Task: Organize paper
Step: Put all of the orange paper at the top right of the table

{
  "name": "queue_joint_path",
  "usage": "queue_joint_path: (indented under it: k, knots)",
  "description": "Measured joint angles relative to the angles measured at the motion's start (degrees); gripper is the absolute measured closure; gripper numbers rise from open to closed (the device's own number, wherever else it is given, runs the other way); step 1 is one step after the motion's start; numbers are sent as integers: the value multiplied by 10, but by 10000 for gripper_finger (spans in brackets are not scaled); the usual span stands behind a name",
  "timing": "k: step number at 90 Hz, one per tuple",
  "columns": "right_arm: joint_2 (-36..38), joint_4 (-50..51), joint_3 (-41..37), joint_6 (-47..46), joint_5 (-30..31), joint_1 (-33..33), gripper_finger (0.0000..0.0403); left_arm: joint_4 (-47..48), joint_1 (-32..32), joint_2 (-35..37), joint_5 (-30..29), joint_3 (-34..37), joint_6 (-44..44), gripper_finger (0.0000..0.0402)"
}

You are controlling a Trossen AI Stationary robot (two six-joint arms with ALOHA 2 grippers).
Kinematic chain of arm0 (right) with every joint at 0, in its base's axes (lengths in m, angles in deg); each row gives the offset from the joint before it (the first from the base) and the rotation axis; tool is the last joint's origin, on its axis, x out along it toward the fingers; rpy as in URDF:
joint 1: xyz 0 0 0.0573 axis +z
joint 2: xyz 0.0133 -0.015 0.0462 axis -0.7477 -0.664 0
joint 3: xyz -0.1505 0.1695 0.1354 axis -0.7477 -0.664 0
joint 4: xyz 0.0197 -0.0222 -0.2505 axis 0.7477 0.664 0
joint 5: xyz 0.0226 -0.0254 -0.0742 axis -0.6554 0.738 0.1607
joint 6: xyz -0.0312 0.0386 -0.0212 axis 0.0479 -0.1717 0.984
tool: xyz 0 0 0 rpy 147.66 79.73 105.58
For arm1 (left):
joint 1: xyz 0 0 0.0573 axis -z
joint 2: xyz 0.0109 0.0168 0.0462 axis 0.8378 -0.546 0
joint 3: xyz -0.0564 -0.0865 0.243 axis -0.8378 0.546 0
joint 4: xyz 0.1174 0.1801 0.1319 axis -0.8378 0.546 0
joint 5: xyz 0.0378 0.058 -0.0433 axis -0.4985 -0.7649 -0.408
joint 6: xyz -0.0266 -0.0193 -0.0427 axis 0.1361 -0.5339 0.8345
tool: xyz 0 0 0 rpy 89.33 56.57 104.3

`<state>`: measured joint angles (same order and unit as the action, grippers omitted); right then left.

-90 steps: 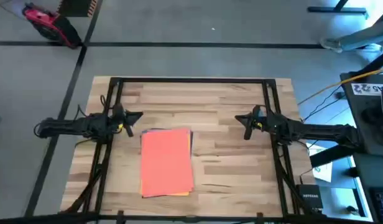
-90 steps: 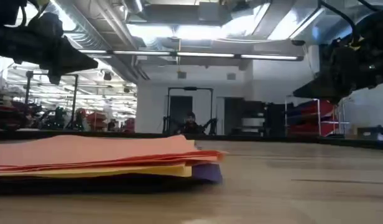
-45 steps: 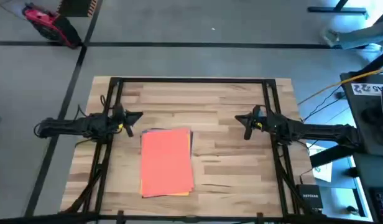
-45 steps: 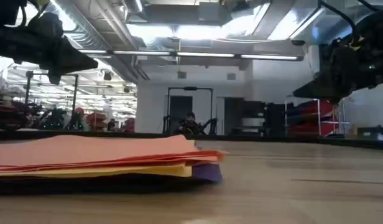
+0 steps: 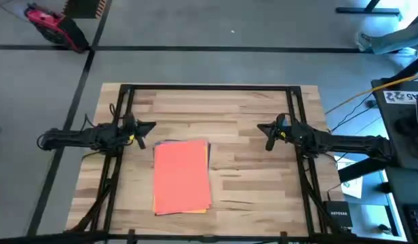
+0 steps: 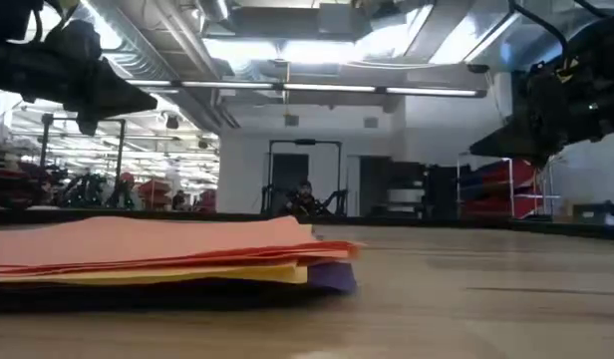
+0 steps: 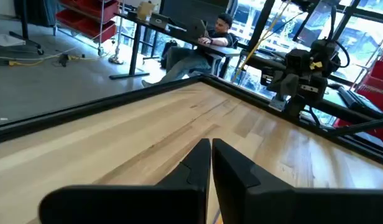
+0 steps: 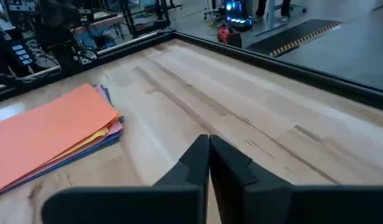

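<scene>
Left tool (image 5: pixel 152 126) hangs above the wooden surface (image 5: pixel 243 163) at its left side, fingers pressed together, gripping nothing; in the left wrist view the two dark fingers (image 7: pixel 198 168) meet at a thin seam. Right tool (image 5: pixel 262 130) hangs above the right side of the surface, fingers likewise closed on nothing, same thin seam in the right wrist view (image 8: pixel 207 163).

The paper stack (image 5: pixel 182 177) lies flat on the surface, nearer the left tool than the right one, just beyond and to the side of the left tool's tips, well apart from the right tool. Orange-red sheet on top; yellow, pink and blue edges peek out from under it in the right wrist view (image 8: pixel 51 134). Low view shows the layers roughly squared: orange-red over yellow, a purple-blue corner (image 6: pixel 332 276) sticking out, a dark layer at the bottom. Edges not perfectly flush.

Both tools clear of the stack, neither touching it.

Farther off: a black frame (image 5: pixel 209 88) runs along the surface's edges. A person (image 7: pixel 207 40) sits at a desk beyond the surface in the left wrist view. A red device (image 5: pixel 49 24) lies on the floor past the far left corner.
</scene>
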<state>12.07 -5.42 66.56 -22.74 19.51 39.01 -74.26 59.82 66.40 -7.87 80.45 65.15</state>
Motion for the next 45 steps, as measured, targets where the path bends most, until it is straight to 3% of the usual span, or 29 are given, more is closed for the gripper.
queue_joint_path:
  k: [45]
  knots:
    - [0, -69, 5, -4, -13, 0, 403, 0, 0, 0, 0, 0, 0, 402]
